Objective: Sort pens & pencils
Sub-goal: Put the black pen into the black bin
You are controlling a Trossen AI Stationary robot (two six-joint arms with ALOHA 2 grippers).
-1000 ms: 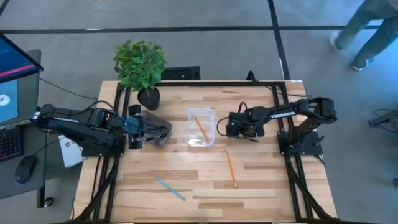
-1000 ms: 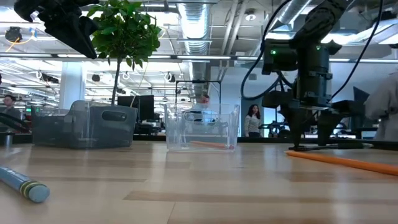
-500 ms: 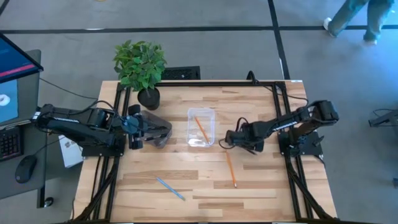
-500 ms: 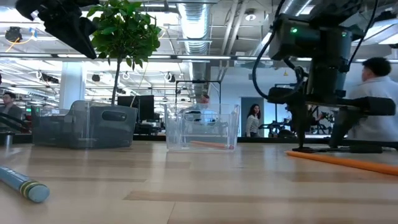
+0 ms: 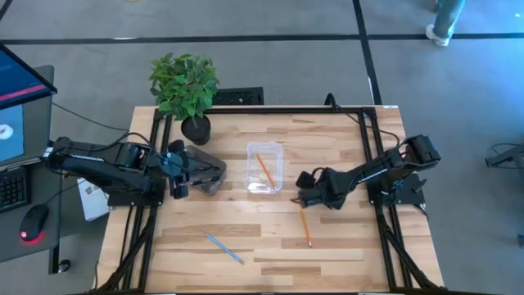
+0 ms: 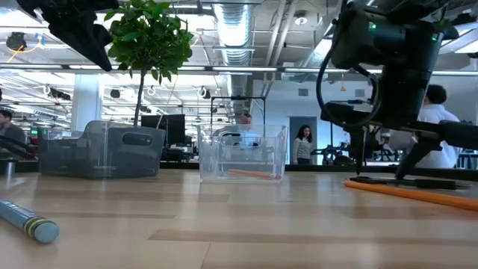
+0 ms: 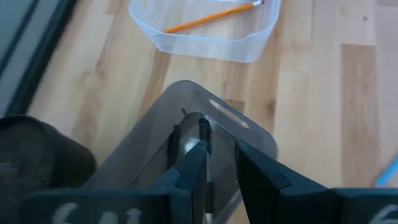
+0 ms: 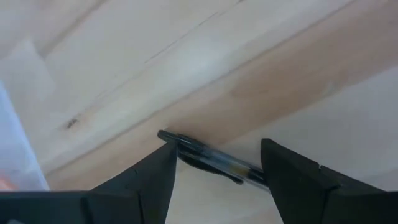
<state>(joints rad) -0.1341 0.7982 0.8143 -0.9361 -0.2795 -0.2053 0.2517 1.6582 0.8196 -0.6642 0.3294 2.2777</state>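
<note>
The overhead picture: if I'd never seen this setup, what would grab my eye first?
Probably the leafy potted plant at the table's far left corner, then the clear tray mid-table with one orange pencil inside. The right pincer is down beside that tray, fingers spread over a black pen on the wood, while the left pincer hangs over a smoky grey tray.

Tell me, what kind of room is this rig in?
Likely an open-plan office or lab: exposed ceiling ducts, people at desks behind, a monitor and mouse beside the wooden table.
</note>
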